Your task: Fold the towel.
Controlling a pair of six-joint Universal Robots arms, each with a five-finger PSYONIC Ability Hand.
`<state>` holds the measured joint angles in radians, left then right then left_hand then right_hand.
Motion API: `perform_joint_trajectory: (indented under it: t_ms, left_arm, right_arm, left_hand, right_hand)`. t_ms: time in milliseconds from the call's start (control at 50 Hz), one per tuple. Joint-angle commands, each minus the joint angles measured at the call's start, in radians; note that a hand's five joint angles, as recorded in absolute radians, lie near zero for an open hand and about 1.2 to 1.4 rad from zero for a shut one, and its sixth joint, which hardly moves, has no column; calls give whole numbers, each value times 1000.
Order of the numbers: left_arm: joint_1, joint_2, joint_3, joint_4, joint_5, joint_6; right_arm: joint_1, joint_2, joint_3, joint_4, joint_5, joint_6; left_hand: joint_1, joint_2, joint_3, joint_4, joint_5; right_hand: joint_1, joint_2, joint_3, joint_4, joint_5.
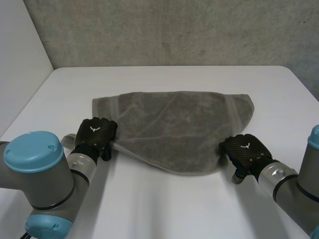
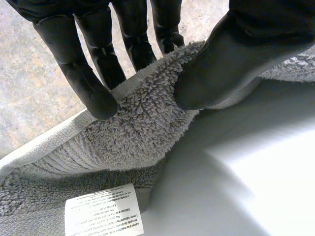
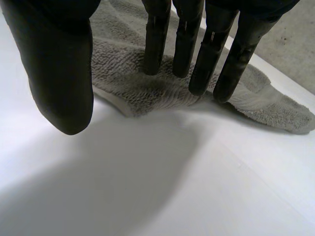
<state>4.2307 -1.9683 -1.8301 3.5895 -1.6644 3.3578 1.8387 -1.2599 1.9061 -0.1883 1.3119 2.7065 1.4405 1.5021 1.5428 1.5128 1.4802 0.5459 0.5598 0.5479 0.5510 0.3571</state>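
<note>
From the left wrist, the left hand (image 2: pixel 221 64) pinches the towel (image 2: pixel 142 123) edge between thumb and fingers, with a white label (image 2: pixel 103 212) beyond its fingertips. From the right wrist, the right hand (image 3: pixel 59 73) is released, its straight fingertips (image 3: pixel 202 73) resting on the towel and its thumb over the bare surface (image 3: pixel 172 187).

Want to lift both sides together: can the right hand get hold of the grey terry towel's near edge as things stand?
Probably yes. The right hand rests straight fingers on the grey terry towel at its near right edge; its thumb hangs over bare white table, nothing between.
</note>
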Motion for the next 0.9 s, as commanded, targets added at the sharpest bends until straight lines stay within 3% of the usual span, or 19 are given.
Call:
perform_joint_trajectory:
  t_ms: [20, 220, 620, 900]
  left_arm:
    - [0, 0, 2, 0, 0, 0]
    - [0, 0, -1, 0, 0, 0]
    - [-2, 2, -8, 0, 0, 0]
    - [-2, 3, -8, 0, -1, 0]
  right_arm:
    - [2, 105, -91, -28, 12, 22]
    - [22, 206, -197, -26, 20, 36]
    - [57, 221, -249, 1, 18, 128]
    - [60, 272, -286, 0, 23, 130]
  left_hand:
    - [-44, -106, -147, -117, -258]
    - [-44, -106, -147, -117, -258]
    - [-44, -106, -147, -117, -258]
    - [-44, -106, -147, -117, -258]
  right_hand:
    - [-26, -40, -28, -31, -12]
    - [-18, -32, -20, -23, -3]
    - [-15, -29, -17, -20, 0]
    - [226, 212, 224, 221, 240]
